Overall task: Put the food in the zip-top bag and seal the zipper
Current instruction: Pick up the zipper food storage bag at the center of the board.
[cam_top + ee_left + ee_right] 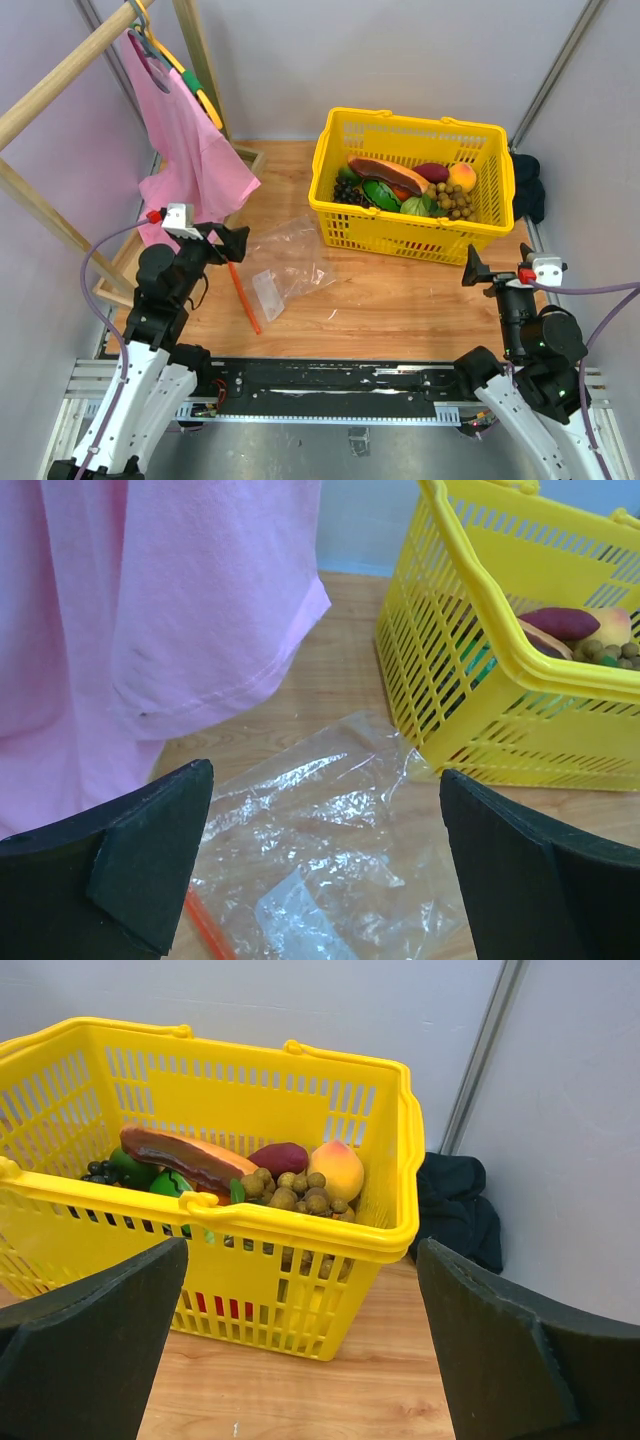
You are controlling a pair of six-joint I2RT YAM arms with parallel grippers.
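The clear zip-top bag (290, 262) lies flat on the wooden table left of the basket, empty. Its red zipper (244, 298) runs along the bag's left edge. My left gripper (226, 243) is open high above the bag's left side. In the left wrist view the bag (330, 830) and zipper (205, 930) lie between and below the open jaws (325, 772). The food sits in the basket: a peach (338, 1168), a cluster of tan balls (295, 1192) and a purplish piece (278, 1158). My right gripper (495, 270) is open and empty in front of the basket's right corner.
The yellow mesh basket (318, 170) also holds a long brown roll (385, 175), dark grapes (347, 192) and green vegetables (383, 196). A pink shirt (185, 140) hangs from a wooden rack at the left, close to my left gripper. A dark cloth (527, 185) lies right of the basket.
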